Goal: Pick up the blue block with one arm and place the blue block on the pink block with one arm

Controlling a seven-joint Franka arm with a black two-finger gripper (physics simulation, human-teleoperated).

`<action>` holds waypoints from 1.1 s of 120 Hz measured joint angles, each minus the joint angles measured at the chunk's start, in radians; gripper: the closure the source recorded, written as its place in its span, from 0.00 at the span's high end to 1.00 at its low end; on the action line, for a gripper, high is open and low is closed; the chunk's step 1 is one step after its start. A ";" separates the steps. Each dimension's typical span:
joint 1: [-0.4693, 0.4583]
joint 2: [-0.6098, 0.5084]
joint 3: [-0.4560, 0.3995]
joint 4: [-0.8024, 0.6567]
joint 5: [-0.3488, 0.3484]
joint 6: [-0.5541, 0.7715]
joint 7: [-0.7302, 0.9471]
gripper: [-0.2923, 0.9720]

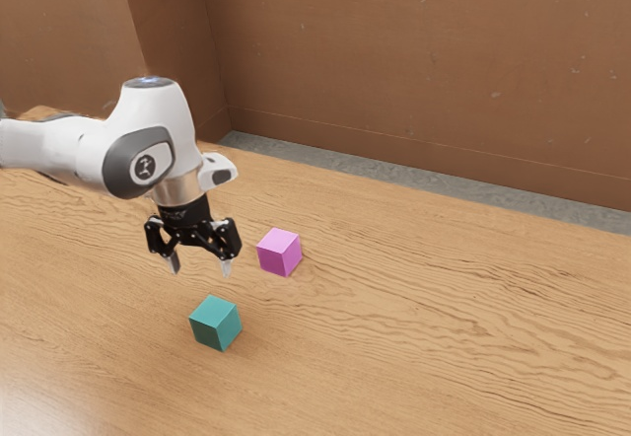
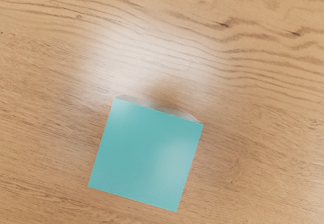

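A teal-blue block [image 1: 215,322] rests on the wooden table [image 1: 444,337], toward the front. The pink block [image 1: 279,252] sits a little behind it, toward the exterior view's right. My gripper [image 1: 199,263] hangs open above the table, over the blue block and just beside the pink one, with nothing between its fingers. Seen from the wrist, the blue block [image 2: 147,153] lies flat on the wood right under my hand, its top face turned slightly askew.
Brown walls [image 1: 414,51] close off the back of the table, with a grey strip [image 1: 414,175] along their foot. Bare wood stretches to the exterior view's right and front.
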 joint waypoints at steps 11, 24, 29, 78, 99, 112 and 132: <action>0.014 0.027 0.000 -0.016 -0.002 0.059 0.033 0.77; 0.031 0.041 0.000 -0.055 -0.002 0.120 0.070 0.77; 0.036 0.042 0.000 -0.076 -0.003 0.144 0.084 0.77; 0.032 0.081 0.000 -0.121 -0.006 0.284 0.193 0.77; 0.025 0.114 -0.001 -0.125 -0.017 0.306 0.222 0.77; 0.024 0.121 -0.001 -0.145 -0.031 0.318 0.236 0.77; 0.028 0.128 -0.001 -0.158 -0.043 0.336 0.253 0.77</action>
